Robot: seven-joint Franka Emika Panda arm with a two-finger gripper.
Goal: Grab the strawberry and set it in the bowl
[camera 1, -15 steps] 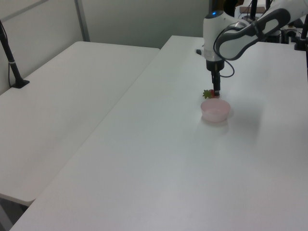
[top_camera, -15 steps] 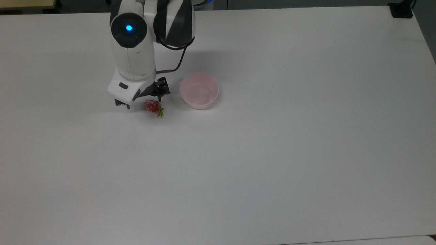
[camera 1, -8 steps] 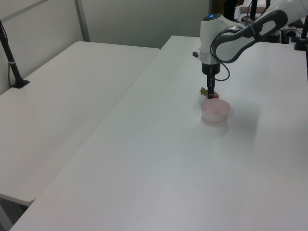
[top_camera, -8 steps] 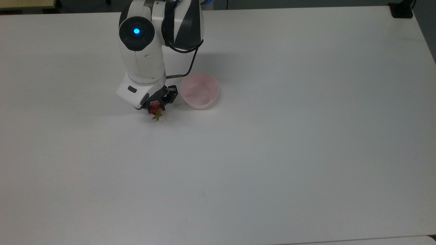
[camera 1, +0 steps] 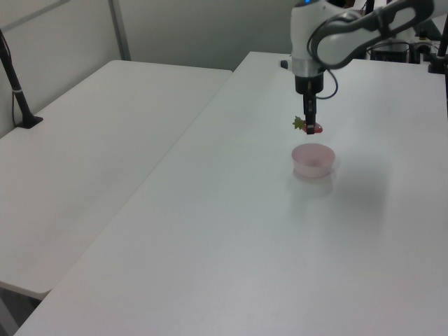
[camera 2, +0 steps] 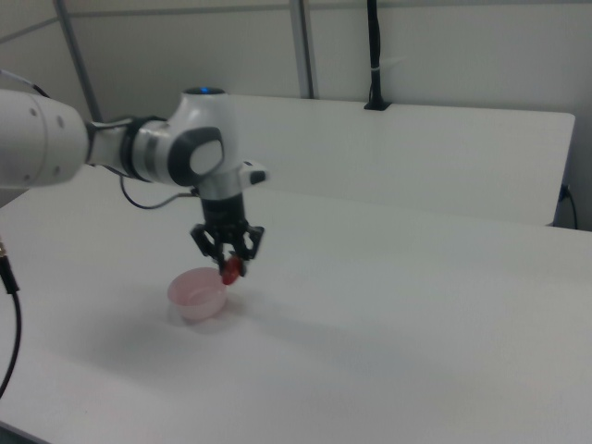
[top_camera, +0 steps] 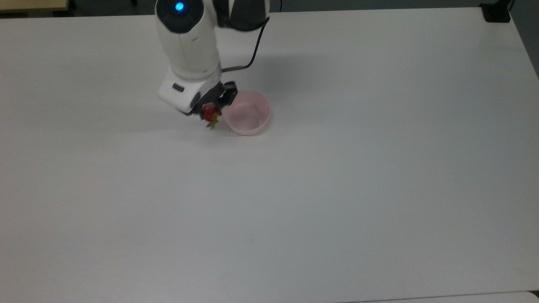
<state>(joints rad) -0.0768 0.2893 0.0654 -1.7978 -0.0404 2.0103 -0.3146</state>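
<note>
My gripper [top_camera: 209, 112] [camera 1: 311, 127] [camera 2: 230, 267] is shut on the red strawberry [top_camera: 209, 113] [camera 1: 314, 129] [camera 2: 231, 268], whose green cap [top_camera: 212, 123] [camera 1: 299, 124] sticks out below the fingers in the top view. The berry hangs in the air above the white table, clear of the surface. The pale pink bowl [top_camera: 246, 112] [camera 1: 313, 159] [camera 2: 197, 293] stands empty on the table. In the top view the strawberry is just off the bowl's left rim. In the left view it hangs above and slightly behind the bowl.
The white table [top_camera: 320, 181] stretches wide around the bowl. A second white table [camera 1: 91, 147] stands at the left view's left, with a black clamp post [camera 1: 19, 98] on it. The arm's cable [top_camera: 248, 63] loops down behind the bowl.
The gripper closed on the strawberry and lifted it off the table. It has risen and moved toward the top view's right, up to the bowl's left rim.
</note>
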